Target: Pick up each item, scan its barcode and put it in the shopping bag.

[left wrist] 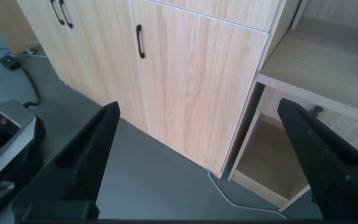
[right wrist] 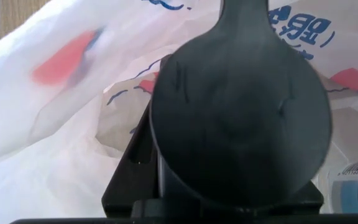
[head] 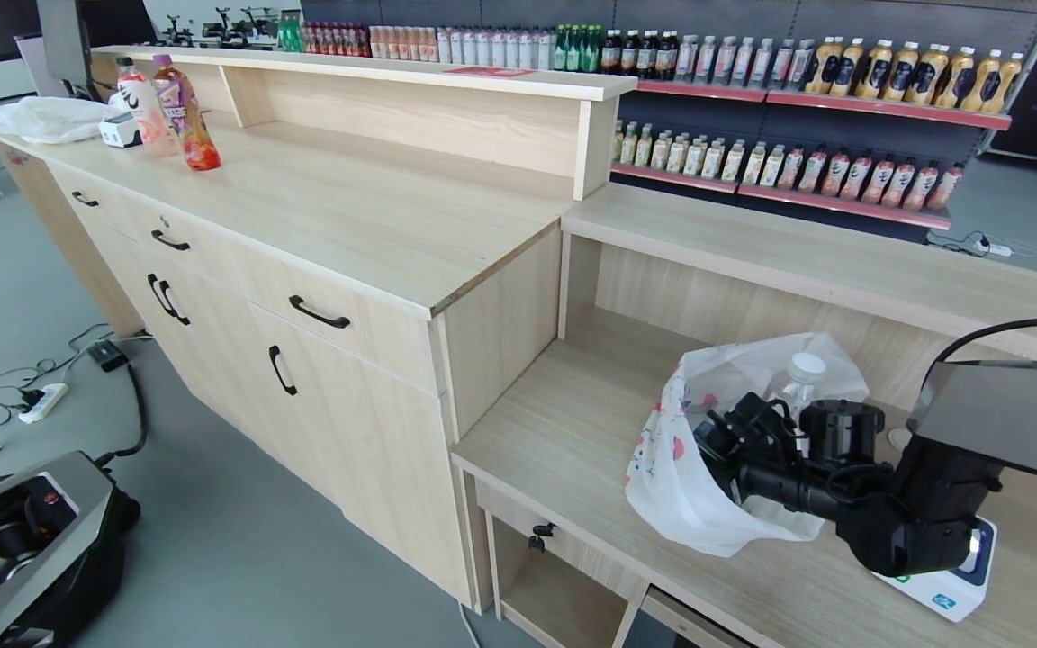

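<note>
Two bottles (head: 187, 121) on counter (head: 347, 207), right hand (head: 727, 445) at shopping bag (head: 671, 490), grip unclear, left hand (left wrist: 199, 111) wide.

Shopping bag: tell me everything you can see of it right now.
The shopping bag is thin, white, half-transparent plastic with red and blue print. It sits crumpled on the lower counter, its mouth open upward. A clear bottle with a white cap stands in it. The right end effector is at its mouth, against the plastic.
</note>
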{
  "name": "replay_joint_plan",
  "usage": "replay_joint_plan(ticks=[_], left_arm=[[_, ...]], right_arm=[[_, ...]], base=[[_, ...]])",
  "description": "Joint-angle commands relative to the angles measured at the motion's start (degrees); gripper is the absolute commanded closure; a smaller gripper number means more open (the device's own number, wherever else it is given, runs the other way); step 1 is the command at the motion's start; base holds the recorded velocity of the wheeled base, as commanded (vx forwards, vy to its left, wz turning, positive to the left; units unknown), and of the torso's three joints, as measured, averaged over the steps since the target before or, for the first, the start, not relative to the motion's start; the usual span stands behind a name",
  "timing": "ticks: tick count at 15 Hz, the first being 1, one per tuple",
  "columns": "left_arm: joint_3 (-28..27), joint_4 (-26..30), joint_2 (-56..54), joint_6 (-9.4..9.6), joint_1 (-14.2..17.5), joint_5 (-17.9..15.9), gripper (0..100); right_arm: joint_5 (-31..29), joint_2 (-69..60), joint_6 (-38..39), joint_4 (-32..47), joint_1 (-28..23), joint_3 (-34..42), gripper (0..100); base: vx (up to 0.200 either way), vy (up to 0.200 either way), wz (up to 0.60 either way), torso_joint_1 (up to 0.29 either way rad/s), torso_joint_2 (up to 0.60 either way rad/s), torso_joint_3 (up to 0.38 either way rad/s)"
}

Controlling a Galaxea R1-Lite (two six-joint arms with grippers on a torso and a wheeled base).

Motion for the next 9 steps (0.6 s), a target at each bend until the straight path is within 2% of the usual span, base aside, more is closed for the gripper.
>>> replay_joint_plan(ticks=[1,2,3,6,9], left_arm=[[0.00,-0.02,-0.02,-0.07,0.01,0.04,0],[0.00,-0.02,-0.02,0.02,0.01,0.04,0],[0.00,-0.02,-0.02,0.02,0.01,0.04,0],[0.00,-0.02,-0.02,0.02,0.01,0.04,0],[0.00,-0.02,-0.02,0.02,0.01,0.04,0]], right_arm=[[-0.01,-0.56,0.10,0.34,0.11,0.22,100],[-0.01,-1.52,0.36,0.60,0.11,0.49,100],[-0.01,-2.67,1.07,0.86,0.11,0.75,0],[0.07,-9.35,4.41,1.74,0.37,3.65,0],[-0.37,-23.58,4.23,9.12,0.20,6.99,0]], base=[[0.000,0.000,0.00,0.000,0.00,0.000],[0.000,0.000,0.00,0.000,0.00,0.000],[0.000,0.000,0.00,0.000,0.00,0.000],[0.000,0.000,0.00,0.000,0.00,0.000],[0.000,0.000,0.00,0.000,0.00,0.000]])
